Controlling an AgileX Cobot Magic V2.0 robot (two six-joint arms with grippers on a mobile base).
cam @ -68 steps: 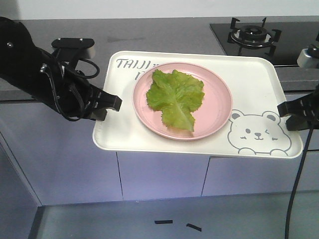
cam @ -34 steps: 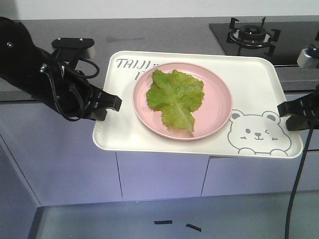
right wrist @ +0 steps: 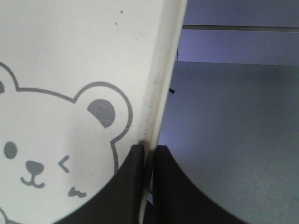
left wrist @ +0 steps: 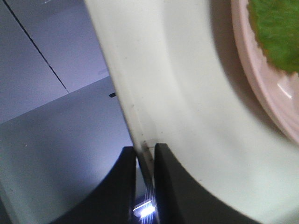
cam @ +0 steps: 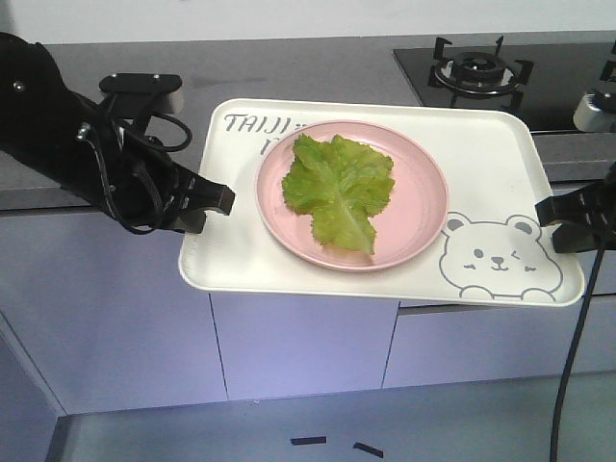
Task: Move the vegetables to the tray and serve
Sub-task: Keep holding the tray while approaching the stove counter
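Left claw (cam: 223,199) and right claw (cam: 545,210) clamp the tray (cam: 481,154) at its sides (lettuce (cam: 337,188) aboard); serving now needs level, matched carrying.

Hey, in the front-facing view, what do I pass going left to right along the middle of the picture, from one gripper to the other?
In order: left gripper clamped on the tray edge → lettuce leaf lying on the pink plate → bear face drawing → right gripper on the opposite edge.
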